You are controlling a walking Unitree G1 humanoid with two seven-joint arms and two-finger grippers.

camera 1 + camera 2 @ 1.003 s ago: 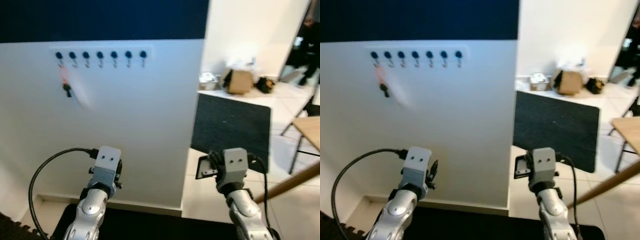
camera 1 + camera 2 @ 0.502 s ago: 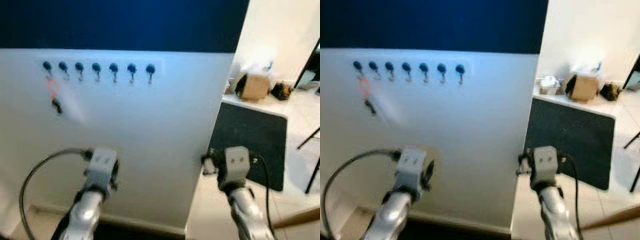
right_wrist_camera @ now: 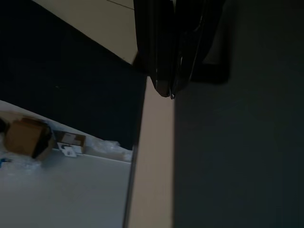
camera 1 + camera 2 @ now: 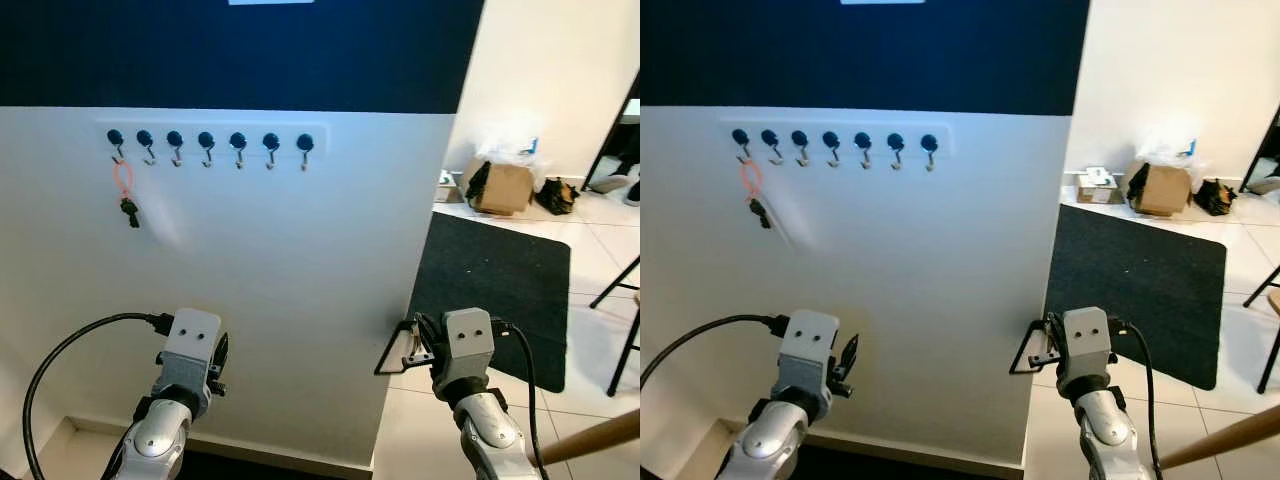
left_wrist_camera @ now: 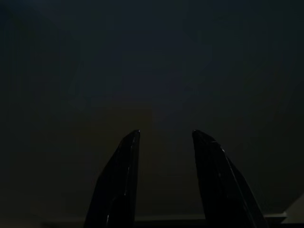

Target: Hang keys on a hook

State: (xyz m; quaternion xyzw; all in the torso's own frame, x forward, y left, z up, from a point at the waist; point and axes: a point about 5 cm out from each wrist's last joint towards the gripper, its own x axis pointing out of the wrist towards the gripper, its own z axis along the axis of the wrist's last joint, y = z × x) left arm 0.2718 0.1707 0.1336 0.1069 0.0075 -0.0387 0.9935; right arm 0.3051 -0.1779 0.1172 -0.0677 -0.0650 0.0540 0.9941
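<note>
- In the left wrist view the left gripper has its two black fingers spread apart with nothing between them, against a dark, featureless surface; the head views give the setting instead, with this gripper low in front of the white wall panel, below the hook rail.
- In the right wrist view the right gripper has its fingers pressed together, tips meeting, clenched on nothing that can be made out; it sits at the panel's vertical edge.
- From the head the right gripper reaches just past the panel's right edge, over the pale tiled floor.
- The keys hang from an orange loop on the leftmost hook of the hook rail, well above the left gripper and apart from both grippers.
- Six more hooks run rightward along the rail, all bare.
- Right of the panel lie a dark mat, a cardboard box with plastic wrap by the far wall, and a small carton that the right wrist view brings out better.
- A wooden bar crosses the lower right corner of the head views.
</note>
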